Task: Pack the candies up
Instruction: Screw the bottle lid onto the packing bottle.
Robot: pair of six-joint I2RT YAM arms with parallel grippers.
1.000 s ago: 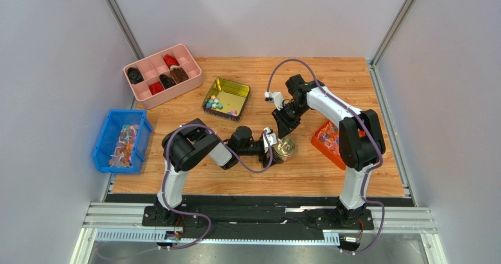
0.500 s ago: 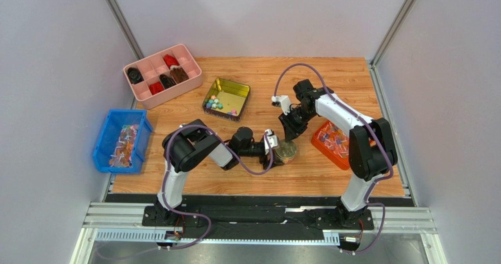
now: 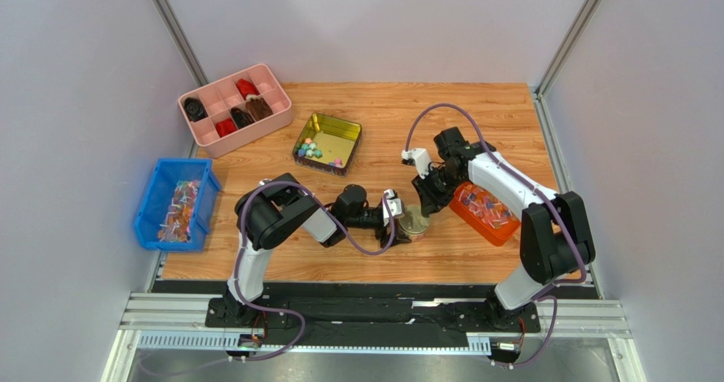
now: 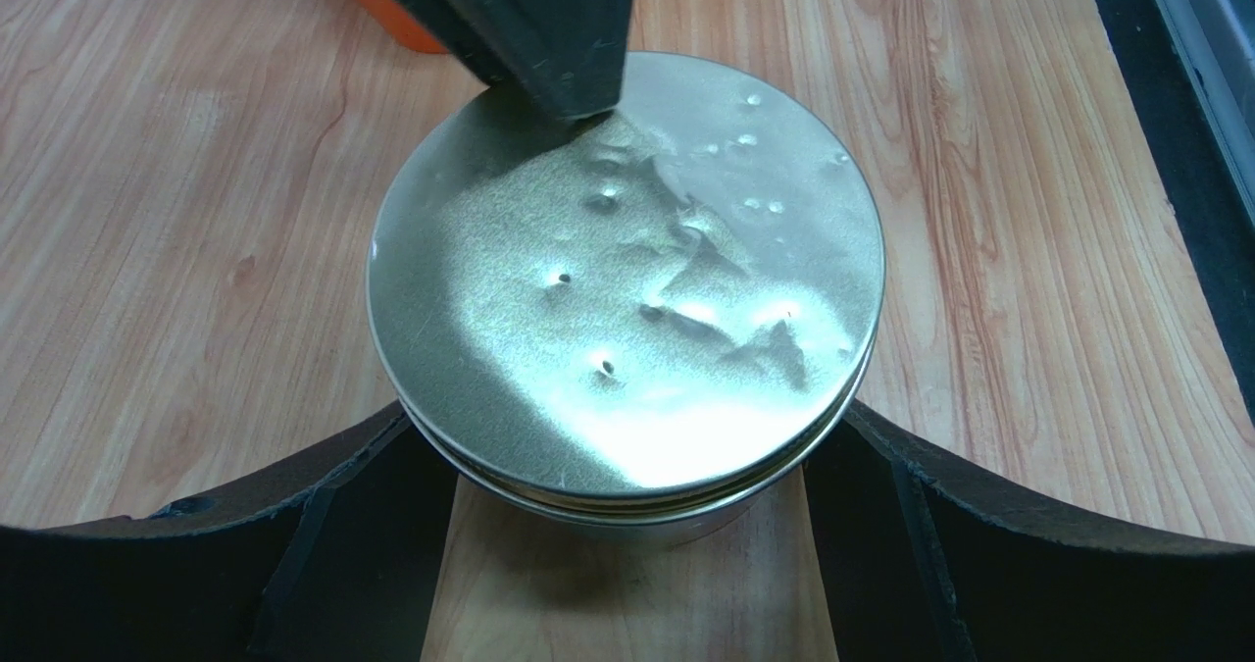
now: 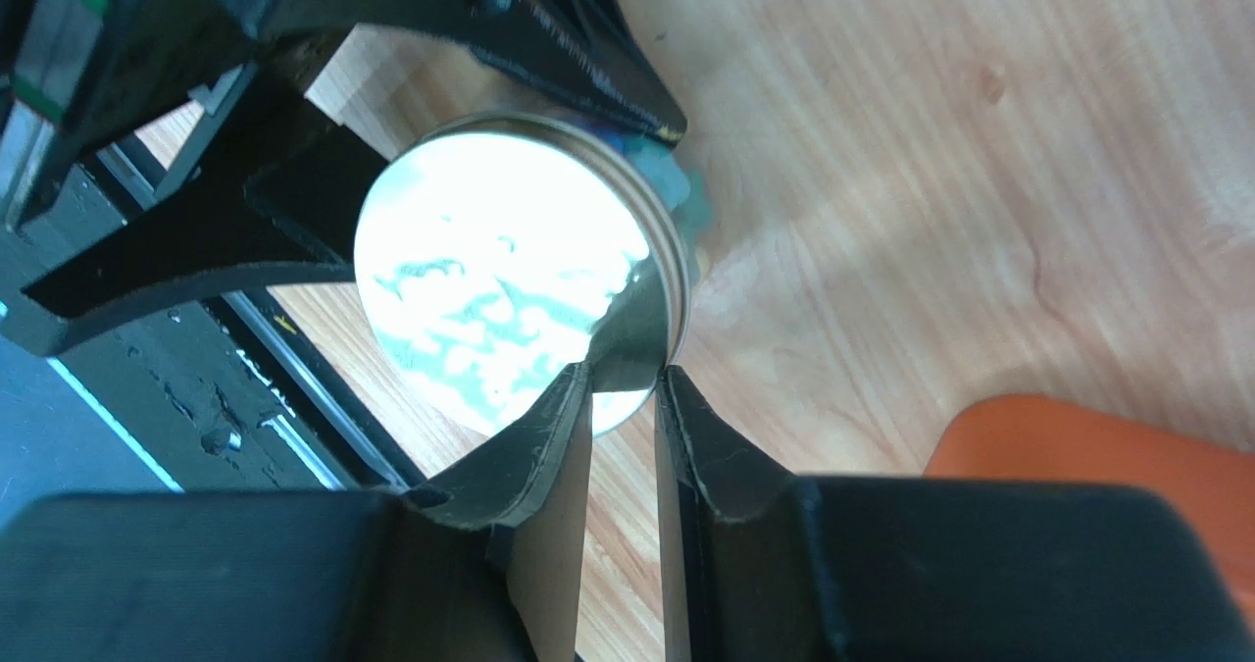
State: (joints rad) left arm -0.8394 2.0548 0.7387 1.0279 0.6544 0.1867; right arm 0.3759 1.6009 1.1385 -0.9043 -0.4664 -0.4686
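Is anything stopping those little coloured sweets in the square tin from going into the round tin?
Yes, the lid is on the round tin, closing it. The left gripper clamps the tin's sides and the right gripper pinches the lid's rim. The sweets lie in the square tin.

I work in a lab test cell: plain grey panels (image 3: 76,102) enclose my wooden table (image 3: 459,250), with an aluminium rail (image 3: 170,314) along its near edge.
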